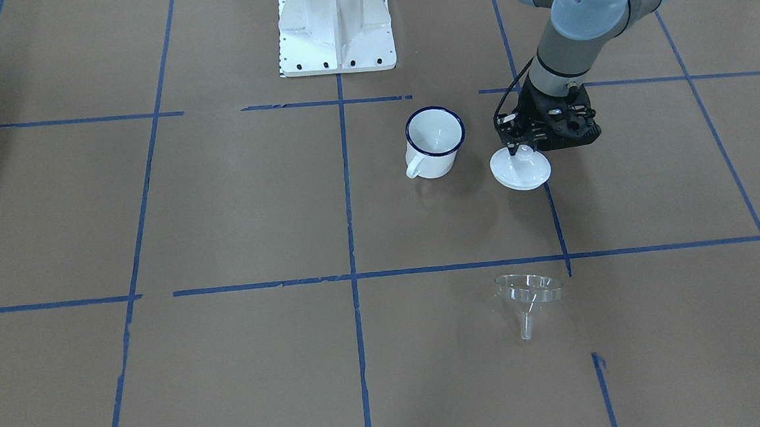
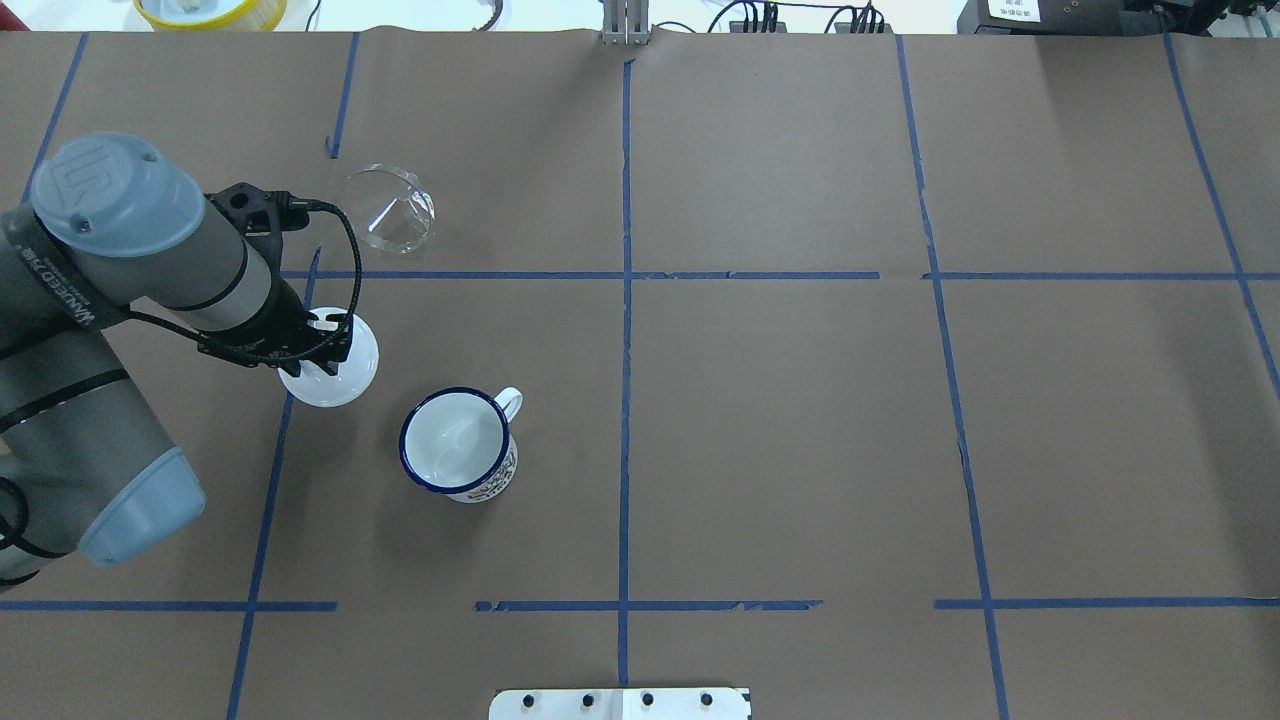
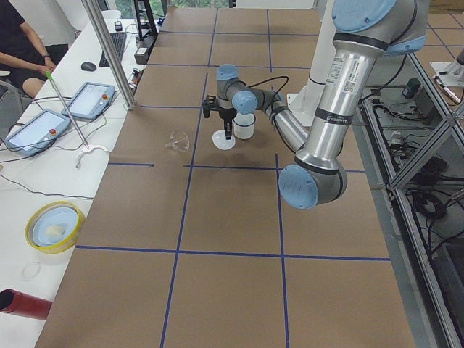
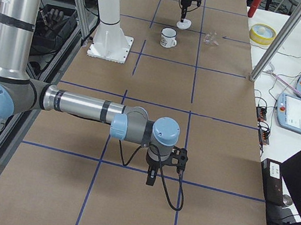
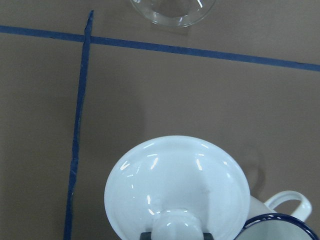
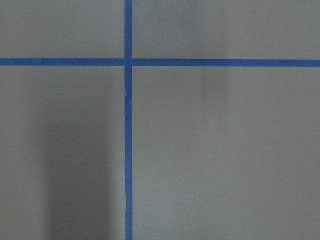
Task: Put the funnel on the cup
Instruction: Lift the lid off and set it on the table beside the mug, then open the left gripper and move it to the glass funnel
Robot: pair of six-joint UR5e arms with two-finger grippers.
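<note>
The clear funnel (image 1: 528,293) (image 2: 388,208) lies on its side on the brown table, its bowl edge just showing at the top of the left wrist view (image 5: 172,10). Open and upright, the white cup (image 1: 433,161) (image 2: 457,443) with a dark blue rim stands near the table's middle. My left gripper (image 1: 522,148) (image 2: 325,322) is shut on the knob of a white round lid (image 1: 520,172) (image 2: 335,375) (image 5: 177,185), beside the cup and low over the table. My right gripper (image 4: 151,177) hangs far away over bare table; I cannot tell whether it is open or shut.
The robot's white base (image 1: 336,28) stands behind the cup. Blue tape lines (image 2: 625,300) cross the table. Off the far edge are a yellow bowl (image 3: 52,226), two tablets (image 3: 94,98), a metal pole (image 3: 109,51) and a seated person (image 3: 22,43).
</note>
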